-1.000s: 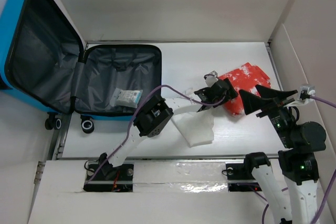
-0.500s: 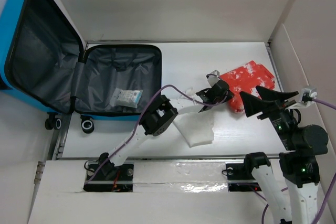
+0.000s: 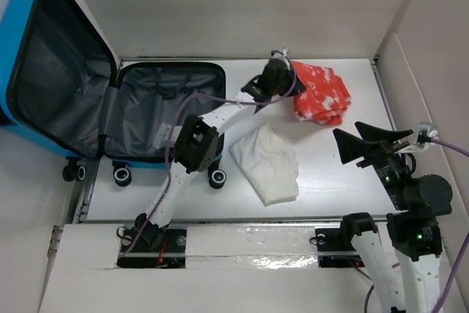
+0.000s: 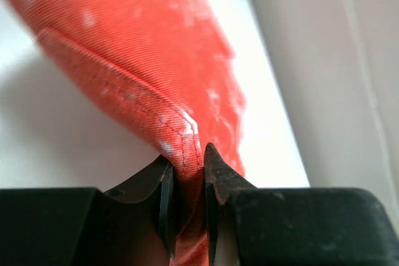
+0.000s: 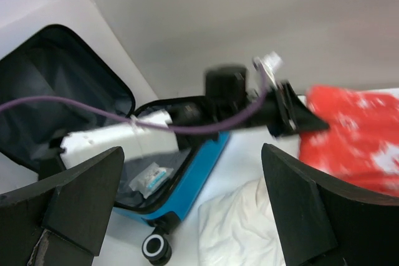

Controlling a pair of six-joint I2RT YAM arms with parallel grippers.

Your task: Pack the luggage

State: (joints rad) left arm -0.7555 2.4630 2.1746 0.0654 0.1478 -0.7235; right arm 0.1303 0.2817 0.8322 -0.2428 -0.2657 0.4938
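- The luggage (image 3: pixel 88 86) is open at the far left of the table (image 3: pixel 330 181), to the left of the left hand (image 4: pixel 187 157). That hand is clamped on the hemmed edge of a red cloth with white flecks (image 3: pixel 322 93).
- In the left wrist view the two fingers pinch the stitched hem between them, and the cloth rises away from the hand in a taut fold.
- From above, the left hand is at the far side of the table, at the left edge of the red cloth. The rest of that cloth is lifted off the table to its right.
- Just nearer than the hand and the red cloth, a crumpled white cloth (image 3: pixel 267 163) lies flat on the table.
- The left forearm runs back from the hand over the near right corner of the luggage's base.
- The base lies flat with its dark grey lining up. The blue lid is raised to the left, and the black wheels (image 3: pixel 121 175) are at the near edge.
- A small clear packet (image 5: pixel 151 179) rests inside the base.
- The right hand (image 3: pixel 348 144) hangs above the right side of the table, fingers wide apart and holding nothing. It is near the red cloth but not touching it.
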